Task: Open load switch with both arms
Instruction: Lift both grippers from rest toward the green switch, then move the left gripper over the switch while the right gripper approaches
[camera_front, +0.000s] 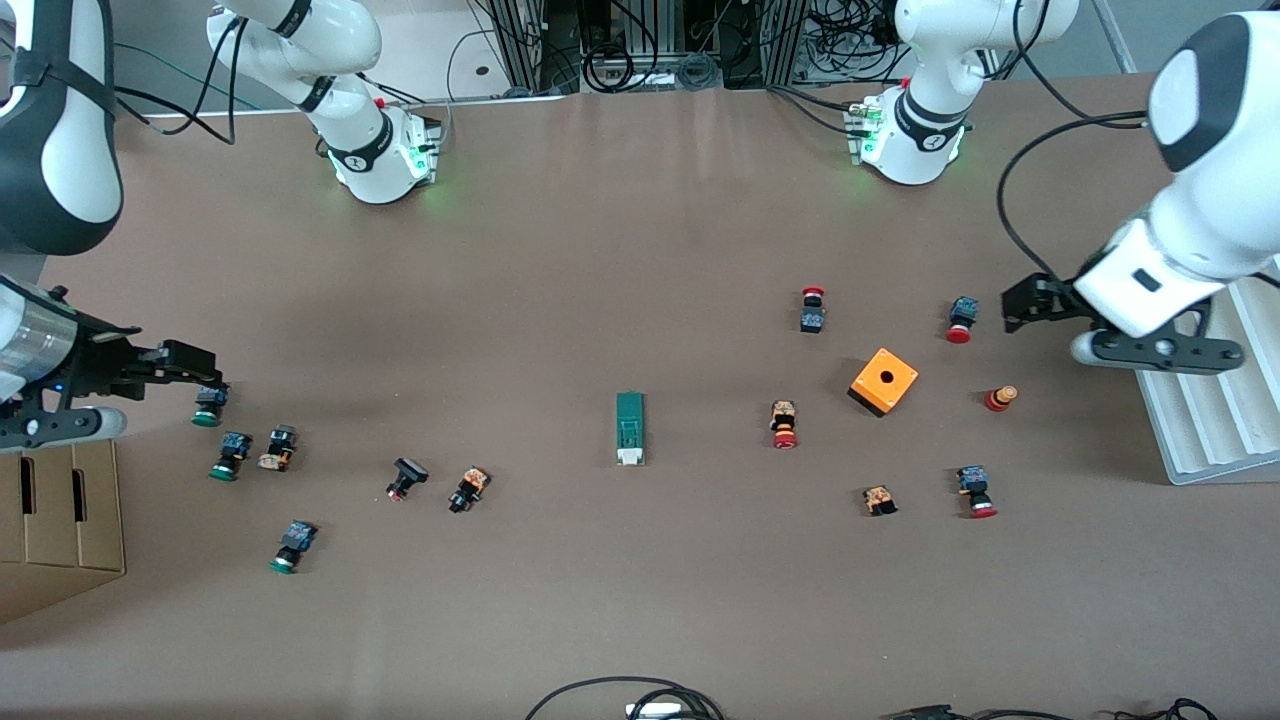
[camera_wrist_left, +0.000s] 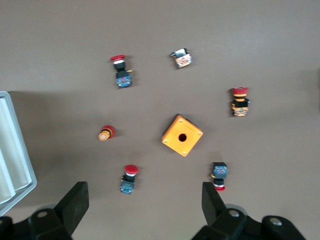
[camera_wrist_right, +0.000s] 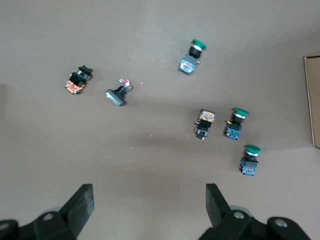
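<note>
Load switch (camera_front: 629, 428) lies untouched at the front view's centre, its white slider unmoved, so nothing is done yet; right gripper (camera_front: 205, 385) at mid-left and left gripper (camera_front: 1020, 305) at mid-right both hang open, empty

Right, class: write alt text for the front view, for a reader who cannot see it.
A green load switch lies mid-table, untouched, among scattered push buttons and an orange cube. Both grippers are open: the left gripper over the left arm's end, the right gripper over the right arm's end.
</note>
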